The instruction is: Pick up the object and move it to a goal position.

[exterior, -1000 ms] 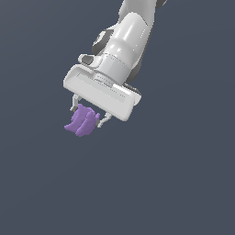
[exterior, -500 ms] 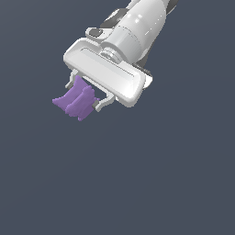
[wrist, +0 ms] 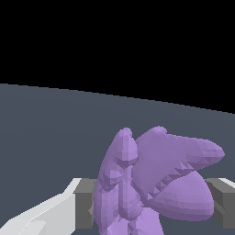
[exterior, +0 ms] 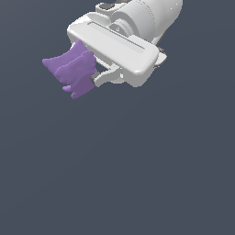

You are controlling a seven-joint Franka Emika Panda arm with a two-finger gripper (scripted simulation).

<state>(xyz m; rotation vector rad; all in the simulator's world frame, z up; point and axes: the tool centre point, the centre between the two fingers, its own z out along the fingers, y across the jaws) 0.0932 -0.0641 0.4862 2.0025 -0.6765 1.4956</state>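
Purple and lobed, the object (exterior: 72, 73) sits clamped in the gripper (exterior: 92, 75), whose grey pads (wrist: 85, 209) press it from both sides. It hangs at the exterior view's upper left, below the white arm (exterior: 147, 18), above the dark floor (exterior: 137, 174).

You see a glossy white arm (exterior: 149, 18), a fat cylinder with soft grey shading. At its end sits the hand (exterior: 114, 43): a wide, flat white block with rounded corners and a shallow groove along its long face. A small dark-edged collar shows where arm meets hand. Short white fingers (exterior: 108, 75) jut from the block. In the wrist view, the fingers are white and carry dull grey square pads (wrist: 85, 204).
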